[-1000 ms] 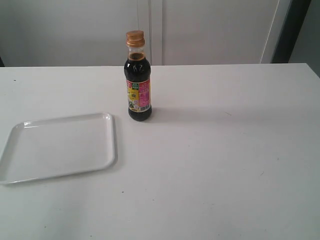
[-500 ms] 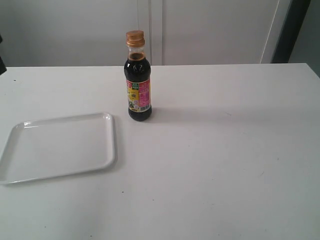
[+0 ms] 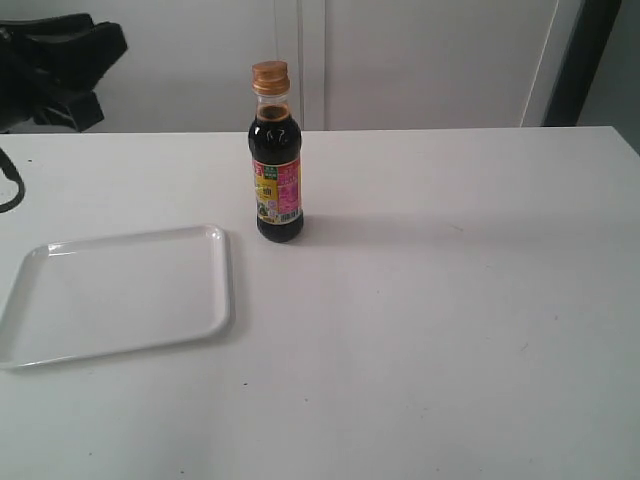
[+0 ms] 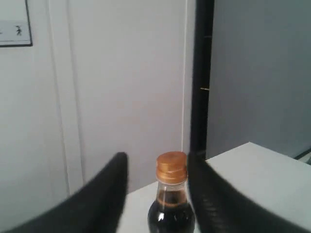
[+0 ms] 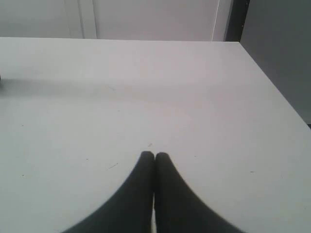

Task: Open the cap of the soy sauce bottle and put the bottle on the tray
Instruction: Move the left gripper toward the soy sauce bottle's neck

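Observation:
The soy sauce bottle stands upright on the white table, its golden cap closed. The white tray lies flat to its left, with nothing on it. My left gripper hangs open at the far left, well short of the bottle and about level with the cap. In the left wrist view the bottle and cap show between the spread fingers of the left gripper, still at a distance. My right gripper is shut on nothing above bare table; the exterior view does not show it.
The table's back edge runs just behind the bottle, with a white wall beyond it. The table's right edge shows in the right wrist view. A dark cable loops at the left border.
My left gripper has come into the exterior view at the top left, moving towards the bottle. The bottle and tray have not moved.

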Robot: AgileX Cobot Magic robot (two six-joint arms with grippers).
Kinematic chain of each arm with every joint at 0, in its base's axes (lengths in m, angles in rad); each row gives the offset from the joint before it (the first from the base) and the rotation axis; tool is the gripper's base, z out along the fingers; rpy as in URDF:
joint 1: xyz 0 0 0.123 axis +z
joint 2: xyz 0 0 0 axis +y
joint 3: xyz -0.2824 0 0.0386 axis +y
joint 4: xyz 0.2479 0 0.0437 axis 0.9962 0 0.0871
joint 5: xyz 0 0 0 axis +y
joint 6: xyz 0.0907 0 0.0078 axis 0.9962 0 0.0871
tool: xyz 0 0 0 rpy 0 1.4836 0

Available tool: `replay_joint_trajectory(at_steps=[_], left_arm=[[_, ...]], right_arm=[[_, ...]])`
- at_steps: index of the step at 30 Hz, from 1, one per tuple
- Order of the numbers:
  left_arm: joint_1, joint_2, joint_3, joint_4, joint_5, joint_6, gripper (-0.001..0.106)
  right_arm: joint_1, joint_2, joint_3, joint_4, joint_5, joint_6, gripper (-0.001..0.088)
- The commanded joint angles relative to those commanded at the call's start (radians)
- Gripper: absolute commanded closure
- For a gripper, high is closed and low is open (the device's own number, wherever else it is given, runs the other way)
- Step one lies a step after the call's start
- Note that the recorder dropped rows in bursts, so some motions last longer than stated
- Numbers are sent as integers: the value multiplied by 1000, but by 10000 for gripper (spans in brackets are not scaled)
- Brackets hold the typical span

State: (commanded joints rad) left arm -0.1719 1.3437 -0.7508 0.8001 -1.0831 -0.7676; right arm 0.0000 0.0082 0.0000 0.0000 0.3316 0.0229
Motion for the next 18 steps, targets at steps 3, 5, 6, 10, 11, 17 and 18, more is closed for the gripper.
replay_joint_trajectory(at_steps=[3,5,6,10,11,17,18], left_arm=[[-33,56,-25,-13,0,0,4],[-60,91,-49,-17,2,0,3],[-79,115,-65,-19,5,0,3],[-131,186,-137,-19,41,-15,3],[-138,201,-153,-16,49,-34,3],[-155,307,-276,19,67,-92,3],[-155,323,-290,19,67,-96,3]], right_arm=[[0,0,0,0,0,0,868],[0,0,0,0,0,0,868],[0,0,0,0,0,0,868],[0,0,0,0,0,0,868],[0,0,0,0,0,0,868],[0,0,0,0,0,0,868],[0,0,0,0,0,0,868]])
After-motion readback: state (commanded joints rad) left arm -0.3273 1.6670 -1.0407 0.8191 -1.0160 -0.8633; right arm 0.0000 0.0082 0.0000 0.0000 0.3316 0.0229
